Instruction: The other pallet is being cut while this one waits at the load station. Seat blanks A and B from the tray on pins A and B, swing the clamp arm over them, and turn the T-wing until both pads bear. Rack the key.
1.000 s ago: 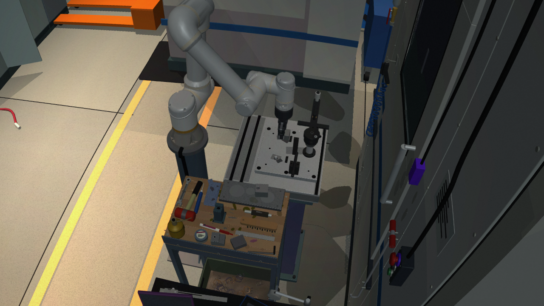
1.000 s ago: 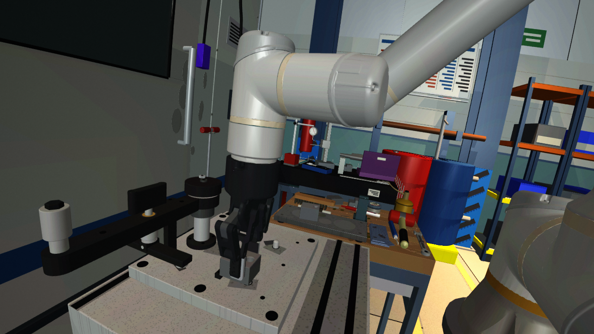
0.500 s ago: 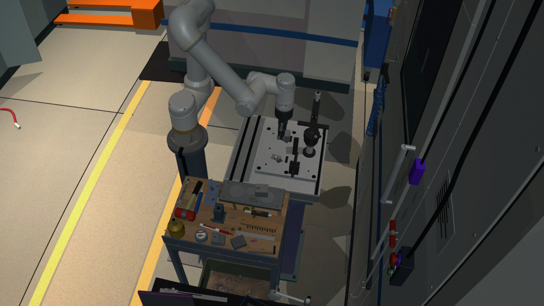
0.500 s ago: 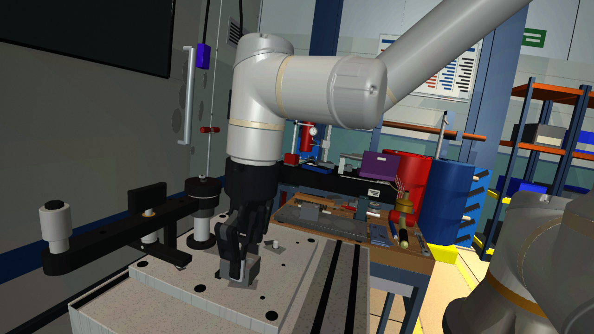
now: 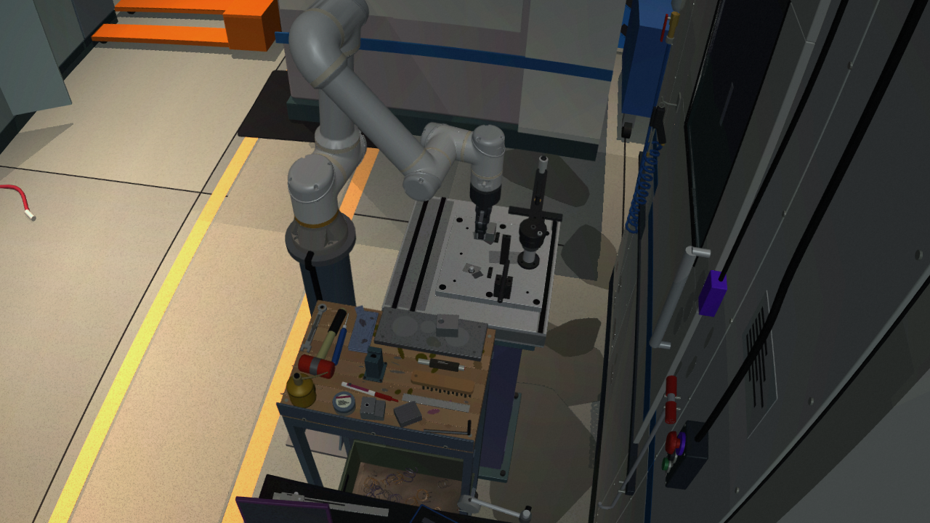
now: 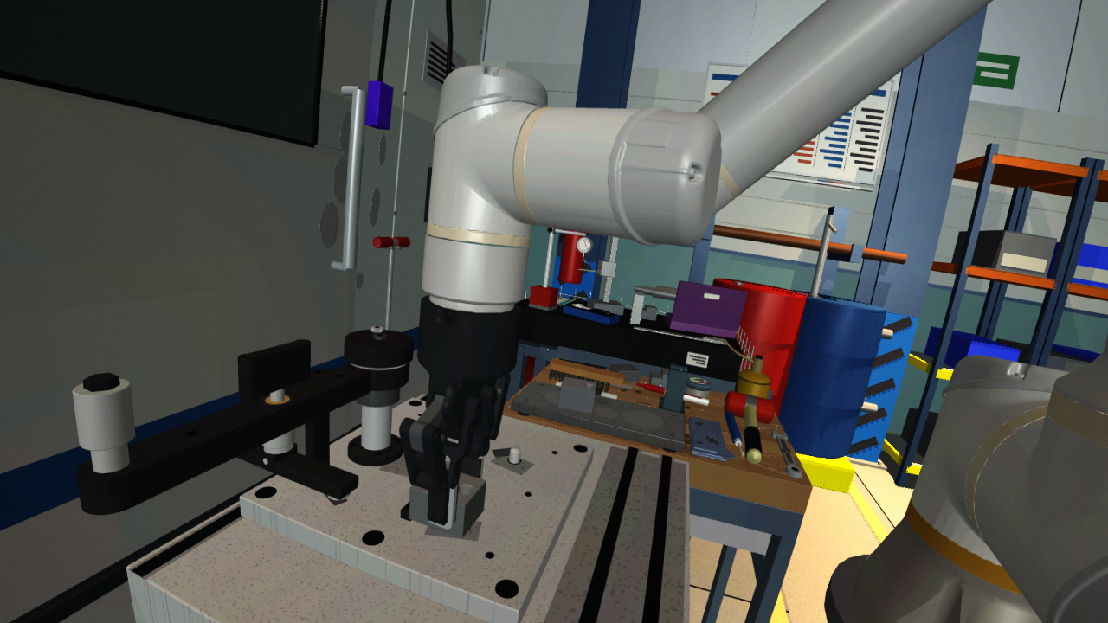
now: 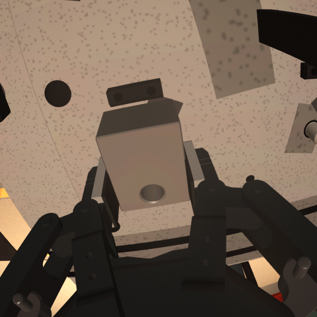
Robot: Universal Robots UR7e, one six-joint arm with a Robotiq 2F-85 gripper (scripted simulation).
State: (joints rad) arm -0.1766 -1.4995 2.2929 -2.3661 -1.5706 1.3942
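Note:
My gripper [image 6: 445,507] grips a grey blank [image 7: 143,156] with a round hole in its top, held by its two sides low over the far part of the pallet plate [image 5: 494,257]. Whether the blank rests on the plate I cannot tell. The other pin [image 6: 513,457] stands bare on the plate nearer the cart. A second blank [image 5: 447,324] sits on the dark tray [image 5: 429,333] at the cart's back edge. The black clamp arm [image 6: 209,438] is swung aside, away from the pins, with its post [image 6: 377,387] beside my wrist.
The clamp arm and its post stand close to my wrist on the machine-wall side. A small black stop block [image 7: 134,92] sits just beyond the held blank. The wooden cart top [image 5: 387,377] carries several hand tools, an oil can [image 5: 300,389] and a small key rack [image 5: 375,362].

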